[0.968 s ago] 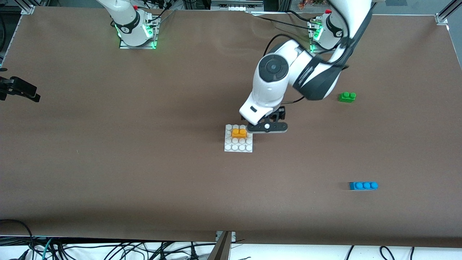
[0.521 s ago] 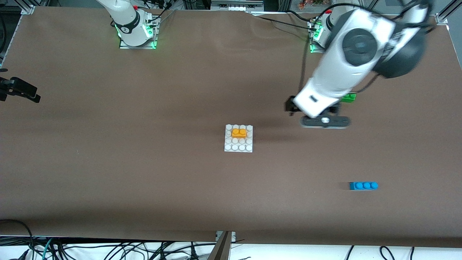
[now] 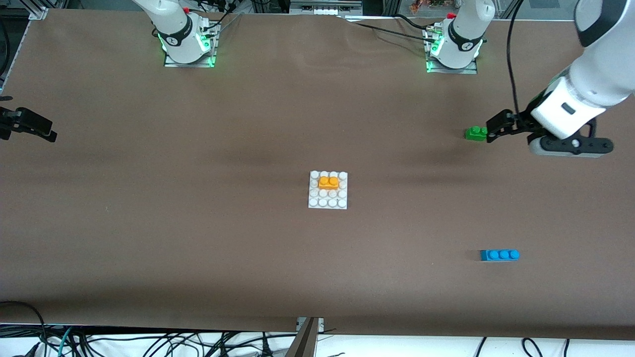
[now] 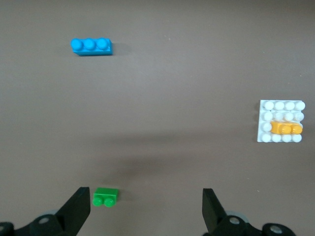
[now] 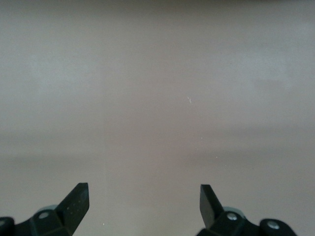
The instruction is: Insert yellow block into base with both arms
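The blue brick (image 3: 499,255) lay nearest to the front camera, toward the left arm's end of the table (image 3: 149,223), alone and well apart from everything else. Farther from the camera, about the middle of the table, sat the base (image 3: 327,202). The yellow block (image 3: 328,182) was on the base, pressed onto the studs in the second row from the edge that faces the robots, with white studs showing on all sides of it.

Farther again, toward the left arm's end, the green brick (image 3: 476,133) lay on the table. The left gripper (image 4: 146,209) hung in the air just beside this brick, over the table; its fingers (image 4: 78,209) were spread wide and held nothing.

The right gripper (image 5: 143,206) was at the right arm's end, over bare table at the edge. Its fingers (image 5: 76,202) were also spread wide with nothing between them, and this arm waited.
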Controlling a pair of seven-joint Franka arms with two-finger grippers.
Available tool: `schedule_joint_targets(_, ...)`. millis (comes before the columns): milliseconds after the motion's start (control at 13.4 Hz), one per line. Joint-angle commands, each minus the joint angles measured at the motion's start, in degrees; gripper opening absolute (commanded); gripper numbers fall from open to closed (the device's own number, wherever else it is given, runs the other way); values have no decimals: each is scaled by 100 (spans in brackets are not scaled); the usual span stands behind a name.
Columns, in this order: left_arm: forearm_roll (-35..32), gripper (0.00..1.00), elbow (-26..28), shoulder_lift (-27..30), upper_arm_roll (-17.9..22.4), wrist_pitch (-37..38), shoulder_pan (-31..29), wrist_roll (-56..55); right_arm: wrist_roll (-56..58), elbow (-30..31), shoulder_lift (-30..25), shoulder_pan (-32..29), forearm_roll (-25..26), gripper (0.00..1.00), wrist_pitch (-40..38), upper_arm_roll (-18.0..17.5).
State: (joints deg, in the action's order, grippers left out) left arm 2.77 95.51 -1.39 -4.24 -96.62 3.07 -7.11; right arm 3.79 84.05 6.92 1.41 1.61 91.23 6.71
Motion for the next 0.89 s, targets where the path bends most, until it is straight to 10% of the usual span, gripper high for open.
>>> schedule_joint_targets(0, -180, 100, 836, 586, -42, -322, -17, 123, 78, 42, -42, -18, -21, 100, 44, -20)
schedule_joint_targets(819, -295, 100, 451, 333, -121, -32, 36, 61, 87, 42, -42, -18, -21, 100, 44, -20)
